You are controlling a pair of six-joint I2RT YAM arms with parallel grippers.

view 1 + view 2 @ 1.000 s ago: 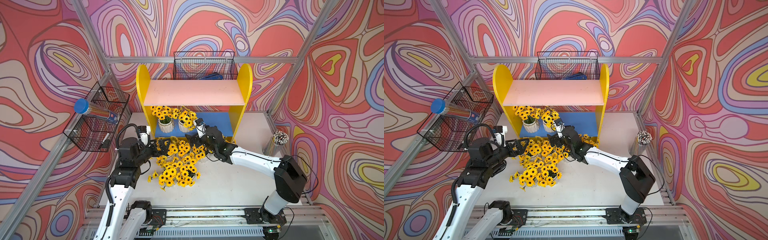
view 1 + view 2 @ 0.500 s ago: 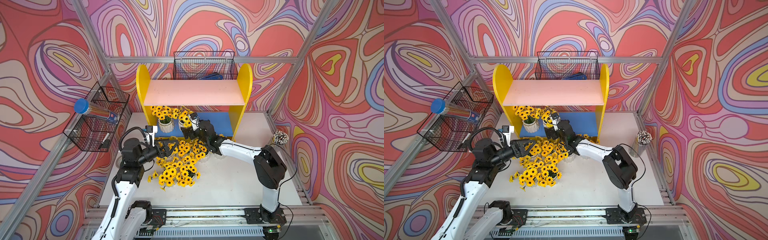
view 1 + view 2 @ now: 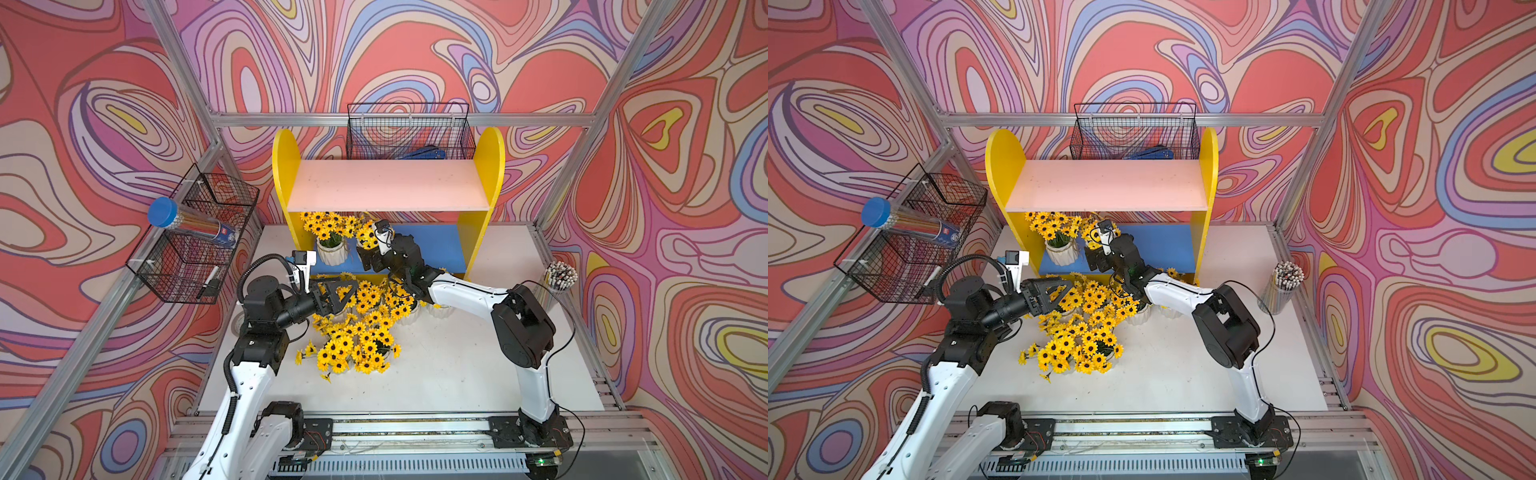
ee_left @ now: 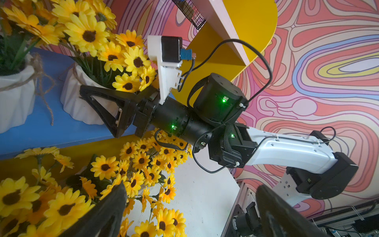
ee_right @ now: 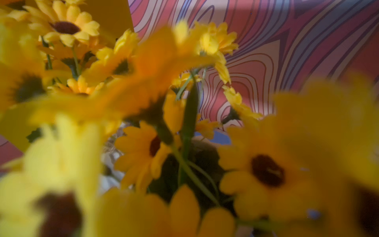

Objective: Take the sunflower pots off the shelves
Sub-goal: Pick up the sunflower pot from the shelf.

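1. Progress looks well along: on the shelves (image 3: 488, 166) the pink upper board (image 3: 388, 185) is bare, and only two sunflower pots stand on the blue lower board (image 3: 440, 249).
2. One pot (image 3: 331, 253) sits just beside the yellow side panel (image 3: 286, 166). Its neighbour (image 4: 70, 102) stands toward the middle of the board, mostly hidden under blooms from above.
3. Reaching in at that neighbour, the right gripper (image 4: 88, 94) has its fingers spread. One finger crosses the pot's front in the left wrist view, and I cannot tell whether it touches.
4. Over the tabletop (image 3: 457, 374), the left gripper (image 3: 347, 291) hovers with fingers spread wide, holding nothing.
5. Off the shelves, a cluster of pots (image 3: 357, 328) crowds the tabletop just before the lower board; blooms hide too many to count.
6. By my reckoning, two pots are left to lift out.
7. Around: a wire basket (image 3: 409, 133) behind the shelves, a side basket (image 3: 195, 249) holding a blue-capped tube (image 3: 187, 222), and a cup of pencils (image 3: 557, 282) well apart.
8. In the way: the cluster's blooms press against the board's front, the pink board overhangs, and blurred petals smother the right wrist view.
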